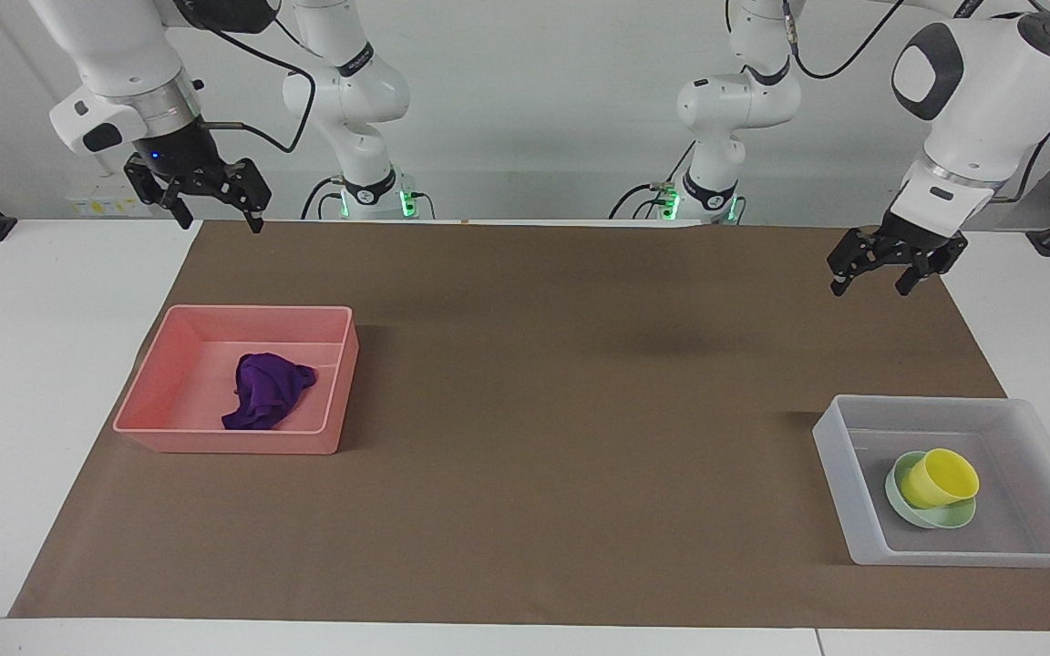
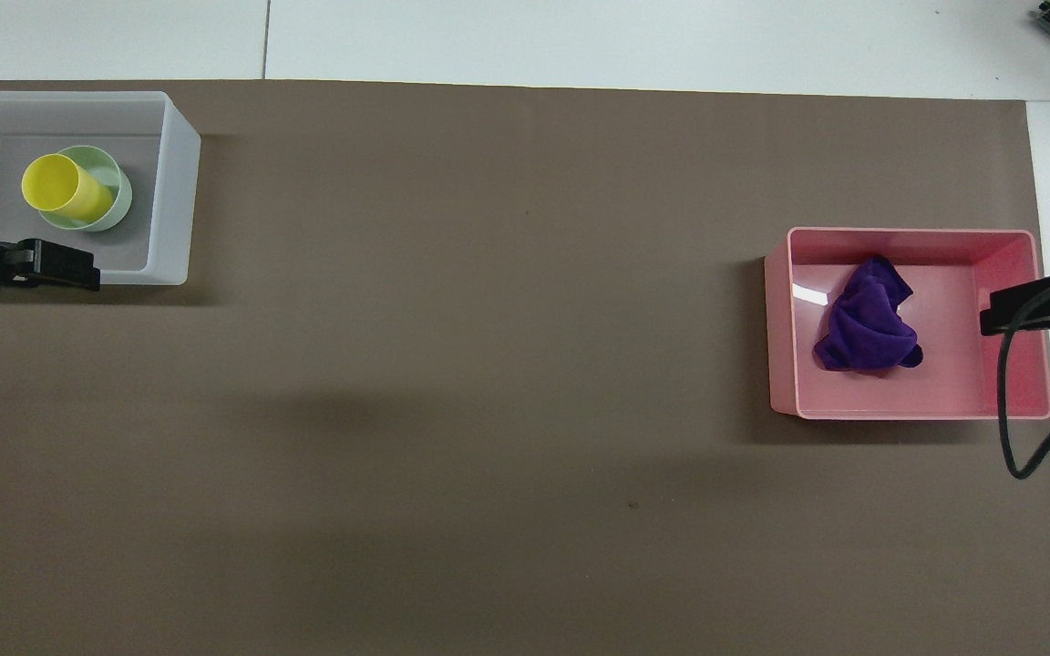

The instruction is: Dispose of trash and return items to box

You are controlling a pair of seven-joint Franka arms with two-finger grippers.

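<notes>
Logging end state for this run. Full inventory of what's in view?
purple cloth: 1, deep purple, crumpled, in the pink bin
pink bin: 1, pink, at the right arm's end of the table
yellow cup: 1, yellow, tilted, resting in the green bowl
green bowl: 1, mint green, in the clear box
clear box: 1, translucent whitish, at the left arm's end of the table
brown mat: 1, brown, covers most of the table
right gripper: 1, black, open, empty, raised over the table edge by the pink bin
left gripper: 1, black, open, empty, over the mat's edge
</notes>
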